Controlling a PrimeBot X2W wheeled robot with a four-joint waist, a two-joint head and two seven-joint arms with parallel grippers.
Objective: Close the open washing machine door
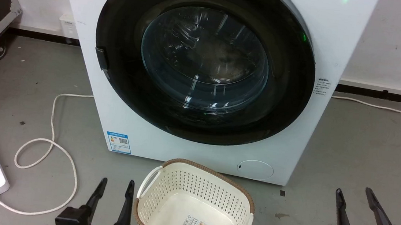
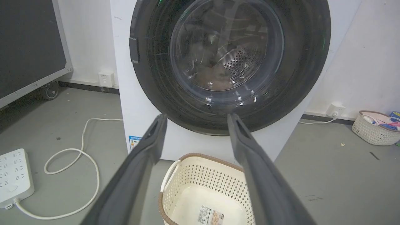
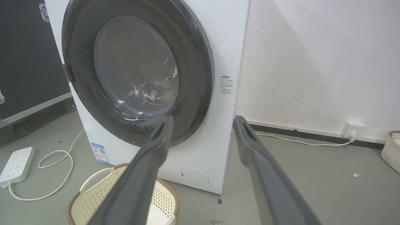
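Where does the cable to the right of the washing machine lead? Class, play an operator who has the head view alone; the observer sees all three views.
Observer: In the right wrist view the cable runs on to a white wall socket, where it looks plugged in.
Operator: Is anything else on that side?
Observer: A second pale basket stands by the wall, with coloured items in it.
Operator: Does the washing machine door stand out from the front?
Observer: From the side it stands out from the white cabinet; I see the thickness of its rim.
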